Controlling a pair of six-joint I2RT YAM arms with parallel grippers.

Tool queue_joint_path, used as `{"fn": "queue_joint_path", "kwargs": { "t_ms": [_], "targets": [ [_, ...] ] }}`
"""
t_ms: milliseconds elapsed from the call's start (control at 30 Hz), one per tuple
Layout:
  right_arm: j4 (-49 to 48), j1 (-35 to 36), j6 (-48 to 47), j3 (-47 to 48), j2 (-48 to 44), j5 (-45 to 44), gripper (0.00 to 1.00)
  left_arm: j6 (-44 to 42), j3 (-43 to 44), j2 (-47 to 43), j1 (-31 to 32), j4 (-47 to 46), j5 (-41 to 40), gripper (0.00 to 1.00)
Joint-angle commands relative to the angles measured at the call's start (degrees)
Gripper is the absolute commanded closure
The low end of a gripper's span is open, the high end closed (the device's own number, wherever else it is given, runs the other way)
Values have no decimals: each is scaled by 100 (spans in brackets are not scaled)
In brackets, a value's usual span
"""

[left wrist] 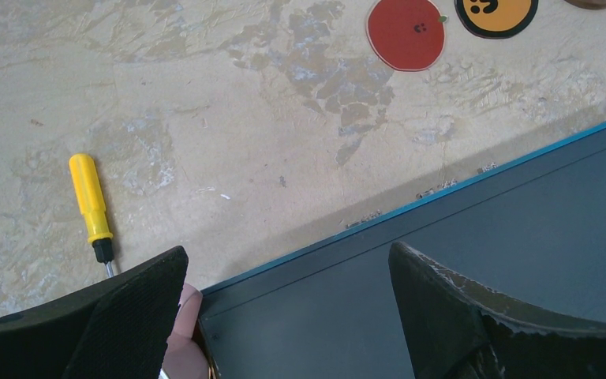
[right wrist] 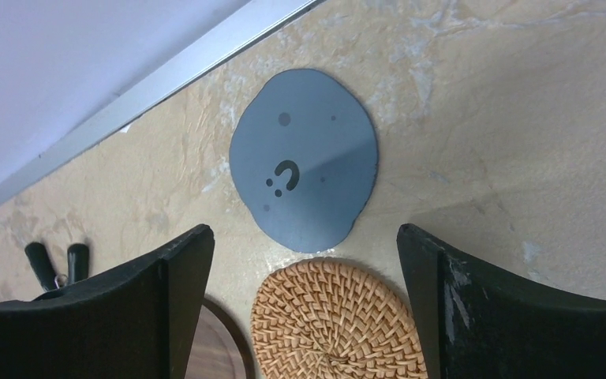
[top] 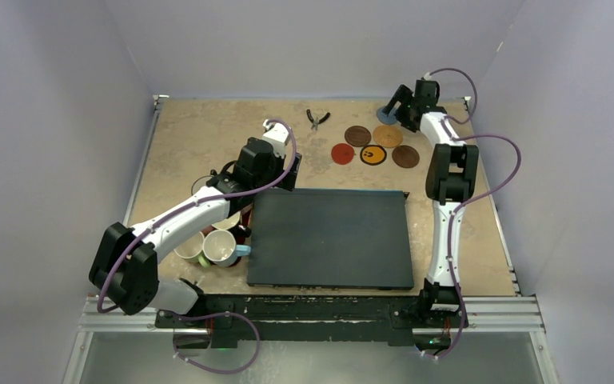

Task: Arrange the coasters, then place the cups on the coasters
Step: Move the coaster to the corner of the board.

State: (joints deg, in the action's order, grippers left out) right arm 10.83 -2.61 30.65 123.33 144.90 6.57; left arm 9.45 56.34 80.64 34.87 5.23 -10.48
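Coasters were bunched at the far right of the table in the top view. Red, yellow and dark brown sat in a row, with wood and cork just behind. Grey-blue was off by the far edge, half under the right arm. Cups were crowded just left of the black mat, under the left arm, none on a coaster, and pliers lay near the far edge. Left wrist view: the left gripper was spread wide, holding nothing, hanging over the mat's corner. A bit of pink cup showed by one finger, a screwdriver lay on the table, and red and yellow were up top. Right wrist view: the right gripper was spread wide too, empty, right above grey-blue. That one lay flat beside cork, touching or nearly, couldn't really tell.
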Motion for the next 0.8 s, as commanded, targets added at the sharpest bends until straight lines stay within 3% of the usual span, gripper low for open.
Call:
{"fn": "queue_joint_path", "kwargs": {
  "t_ms": [0,433,767],
  "targets": [
    [359,-64,506,68,188,-367,9,-4,135,10,-22,-150,-36,7],
    [-75,-119,877,497,967,459,5,0,145,72,-25,-141,-33,7],
    [-112,-134,668,1468,1593,1056,5,14,146,85,-28,-153,20,7]
  ]
}}
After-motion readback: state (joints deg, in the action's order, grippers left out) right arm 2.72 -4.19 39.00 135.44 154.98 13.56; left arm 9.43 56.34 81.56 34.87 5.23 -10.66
